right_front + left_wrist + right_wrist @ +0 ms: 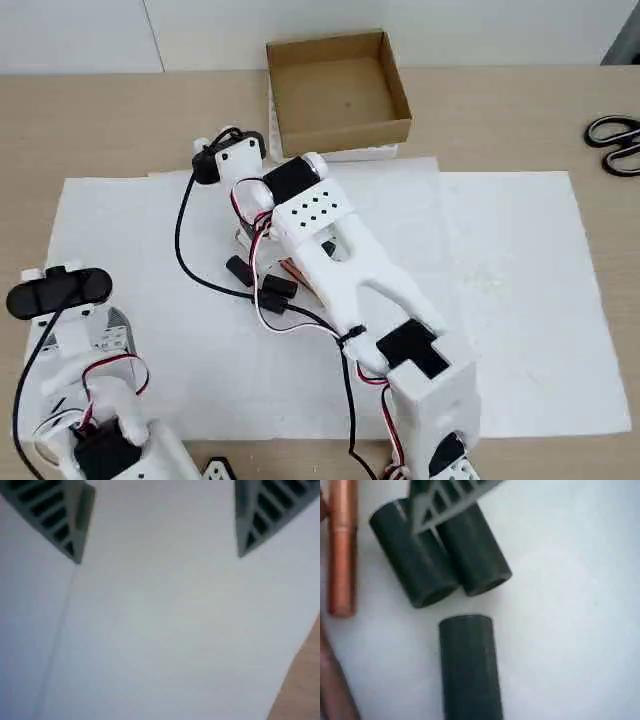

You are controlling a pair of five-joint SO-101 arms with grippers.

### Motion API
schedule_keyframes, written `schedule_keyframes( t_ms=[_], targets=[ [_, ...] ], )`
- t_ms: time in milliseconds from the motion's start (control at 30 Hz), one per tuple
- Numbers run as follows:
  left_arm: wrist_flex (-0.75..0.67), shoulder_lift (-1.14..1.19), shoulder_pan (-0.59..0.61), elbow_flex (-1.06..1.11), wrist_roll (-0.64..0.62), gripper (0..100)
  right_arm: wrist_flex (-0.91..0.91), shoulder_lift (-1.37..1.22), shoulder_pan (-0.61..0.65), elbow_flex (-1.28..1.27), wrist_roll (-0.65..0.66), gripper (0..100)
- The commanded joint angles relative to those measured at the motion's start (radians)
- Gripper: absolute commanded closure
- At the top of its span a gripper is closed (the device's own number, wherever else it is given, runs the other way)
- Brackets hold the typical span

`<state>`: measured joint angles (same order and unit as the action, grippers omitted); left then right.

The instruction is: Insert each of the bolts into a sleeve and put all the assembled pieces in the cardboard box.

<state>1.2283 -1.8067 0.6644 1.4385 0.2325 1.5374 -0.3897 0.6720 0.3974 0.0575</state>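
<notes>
1. Cardboard box (345,132): open-topped, square, standing at the far edge of the paper sheet near the table's back. Its interior shows bare cardboard floor. None of the task's pieces lie in it.

2. Sleeves, dark, cylindrical, three lying on the paper under the right arm. Two lie side by side and touching, first sleeve (412,562) and second sleeve (472,550). The third sleeve (469,667) lies apart, just beside their open ends.

3. Bolts, copper-coloured, on the paper beside the sleeves and not inserted. One bolt (342,550) lies next to the first sleeve. A second bolt (335,680) lies at an angle near the third sleeve.

4. Right gripper (445,502): low over the touching pair of sleeves, well short of the box. Whether it is spread or pressed together cannot be told.

5. Left gripper (159,557): spread wide, holding nothing, above bare paper near the sheet's edge on the near left of the table.

6. Paper sheet (520,300): white, covering most of the working area.

7. Table (100,120): light wood.

8. Scissors (615,145): black-handled, at the table's right edge, off the paper.
</notes>
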Motion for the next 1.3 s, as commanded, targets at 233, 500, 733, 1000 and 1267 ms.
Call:
schedule_keyframes(
  t_ms=[233,500,733,1000,1267],
  targets=[
    [0.041,-0.003,0.044,-0.559,0.017,81,-0.012,-0.021,0.016,0.048,-0.008,82.9],
    [-0.109,0.252,0.043,-0.773,-0.121,81,-0.015,-0.024,0.016,0.048,-0.008,82.9],
    [-0.109,0.891,0.041,-0.889,-0.221,81,-0.015,-0.024,0.016,0.048,-0.008,82.9],
    [-0.117,1.370,0.041,-0.898,-0.222,81,-0.081,-0.025,0.062,0.048,-0.008,82.9],
    [-0.164,1.393,0.041,-0.854,-0.261,81,-0.193,-0.116,0.142,0.046,-0.003,83.0]
  ],
)
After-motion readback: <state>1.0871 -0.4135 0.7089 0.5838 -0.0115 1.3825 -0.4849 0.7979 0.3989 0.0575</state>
